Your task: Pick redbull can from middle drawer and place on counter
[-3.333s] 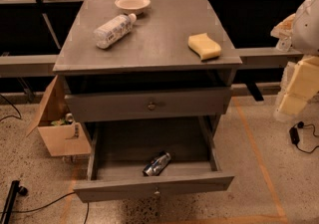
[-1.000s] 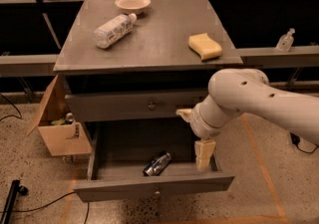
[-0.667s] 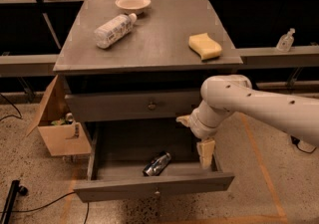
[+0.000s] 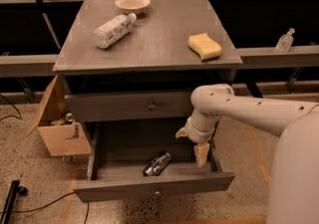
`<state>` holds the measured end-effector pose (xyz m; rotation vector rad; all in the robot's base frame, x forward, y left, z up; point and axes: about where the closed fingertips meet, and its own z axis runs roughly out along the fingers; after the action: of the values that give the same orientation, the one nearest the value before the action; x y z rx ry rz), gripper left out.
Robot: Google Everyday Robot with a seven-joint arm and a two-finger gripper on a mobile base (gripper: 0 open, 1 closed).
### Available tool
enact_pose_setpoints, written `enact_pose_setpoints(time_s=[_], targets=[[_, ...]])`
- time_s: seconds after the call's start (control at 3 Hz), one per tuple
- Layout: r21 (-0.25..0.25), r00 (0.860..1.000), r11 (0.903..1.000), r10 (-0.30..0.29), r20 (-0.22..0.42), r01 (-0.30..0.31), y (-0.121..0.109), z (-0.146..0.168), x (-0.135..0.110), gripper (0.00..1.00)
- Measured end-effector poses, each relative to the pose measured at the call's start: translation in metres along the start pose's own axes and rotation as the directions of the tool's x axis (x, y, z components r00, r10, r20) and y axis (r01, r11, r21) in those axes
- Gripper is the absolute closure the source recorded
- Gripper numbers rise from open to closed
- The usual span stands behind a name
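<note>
The redbull can (image 4: 156,163) lies on its side on the floor of the open middle drawer (image 4: 119,159), near the front panel. My gripper (image 4: 191,143) hangs over the right part of the drawer, to the right of the can and slightly above it. Its two cream fingers (image 4: 201,154) are spread and hold nothing. The counter (image 4: 154,34) is the grey top of the cabinet above.
On the counter lie a clear plastic bottle (image 4: 113,30), a pale bowl (image 4: 132,3) and a yellow sponge (image 4: 204,46). The top drawer (image 4: 134,104) is closed. An open cardboard box (image 4: 60,131) stands on the floor at the cabinet's left. A small bottle (image 4: 285,40) sits on the right ledge.
The arm has swung in from the right edge to over the open drawer. In the last second the gripper moved slightly left, closer to the can. The can has not moved.
</note>
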<state>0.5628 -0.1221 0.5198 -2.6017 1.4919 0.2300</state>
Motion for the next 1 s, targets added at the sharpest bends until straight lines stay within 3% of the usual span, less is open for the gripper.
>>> enact_pose_setpoints(time_s=[0.33,0.67,1.0], targets=[[0.050,0.998,0.9970,-0.058,-0.026,0.059,-0.016,0.013,0.000,0.10],[0.130,0.996,0.9878,-0.082,-0.034,0.086,-0.037,0.027,-0.002,0.28],[0.178,0.993,0.9774,-0.109,-0.038,0.114,-0.058,0.041,-0.006,0.46]])
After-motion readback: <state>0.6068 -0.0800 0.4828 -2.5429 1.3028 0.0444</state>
